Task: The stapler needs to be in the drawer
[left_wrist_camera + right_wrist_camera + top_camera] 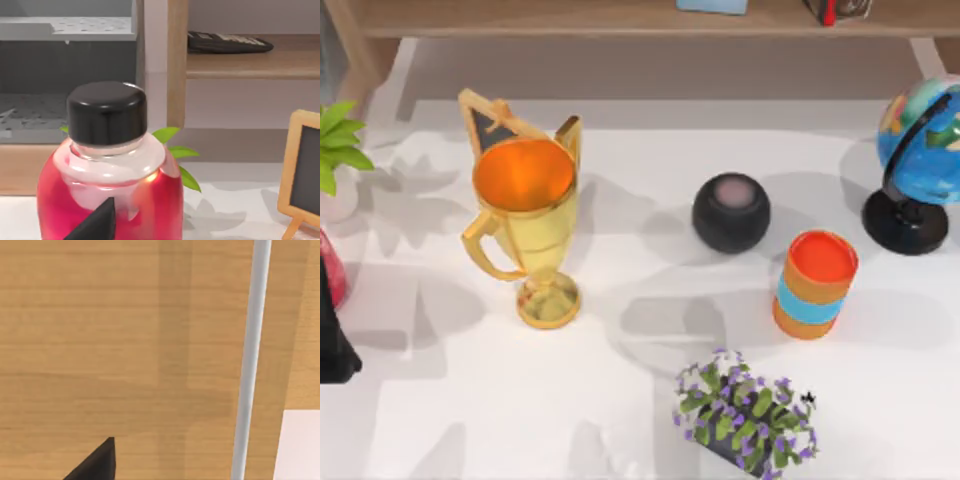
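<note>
The stapler is out of view. A grey open compartment (65, 75) sits in the wooden unit behind the table; I cannot tell whether it is the drawer. My left gripper (334, 345) is at the table's far left edge, right beside a red bottle (107, 185) with a black cap. My right gripper (95, 462) faces a wooden panel (100, 340) crossed by a pale grey strip (250, 360).
On the white table stand a gold trophy (525, 225), a black round speaker (731, 212), an orange and blue cup (815, 285), a globe (920, 165), a purple flower pot (745, 415) and a green plant (340, 145). A calculator (227, 42) lies on the wooden shelf.
</note>
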### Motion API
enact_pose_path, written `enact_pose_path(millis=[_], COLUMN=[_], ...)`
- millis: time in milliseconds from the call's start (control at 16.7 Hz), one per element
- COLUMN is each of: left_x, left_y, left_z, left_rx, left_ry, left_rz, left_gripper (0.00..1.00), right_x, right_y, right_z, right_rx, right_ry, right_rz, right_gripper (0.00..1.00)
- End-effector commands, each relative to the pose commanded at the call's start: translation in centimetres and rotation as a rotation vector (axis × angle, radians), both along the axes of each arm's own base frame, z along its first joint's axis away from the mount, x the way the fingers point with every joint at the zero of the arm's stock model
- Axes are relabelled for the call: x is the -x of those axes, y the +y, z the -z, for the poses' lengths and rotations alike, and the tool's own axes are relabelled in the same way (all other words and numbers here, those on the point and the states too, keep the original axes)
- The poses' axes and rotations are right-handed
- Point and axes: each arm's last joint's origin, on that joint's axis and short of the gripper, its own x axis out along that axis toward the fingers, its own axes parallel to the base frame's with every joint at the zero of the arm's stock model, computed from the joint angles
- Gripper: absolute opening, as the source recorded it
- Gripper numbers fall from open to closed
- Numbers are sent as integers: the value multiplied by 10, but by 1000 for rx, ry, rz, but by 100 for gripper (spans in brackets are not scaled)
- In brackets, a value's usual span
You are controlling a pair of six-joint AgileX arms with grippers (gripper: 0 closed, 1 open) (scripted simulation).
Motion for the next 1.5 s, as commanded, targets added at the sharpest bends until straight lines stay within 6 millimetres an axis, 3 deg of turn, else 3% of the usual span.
enact_pose_path(millis=[240,540,780,1500], left_x=[0,0,0,0], left_y=[0,0,0,0], left_z=[0,0,0,0], left_rx=[0,0,0,0], left_ry=[0,0,0,0], left_rz=[0,0,0,0], left_gripper=[100,100,100,100], right_x=[-1,-24,-25,-25], right_y=[-1,0,0,0], right_z=[-1,0,0,0], right_rx=[0,0,0,0], right_ry=[-1,0,0,0], right_rz=[3,0,0,0], right_gripper=[100,100,100,10])
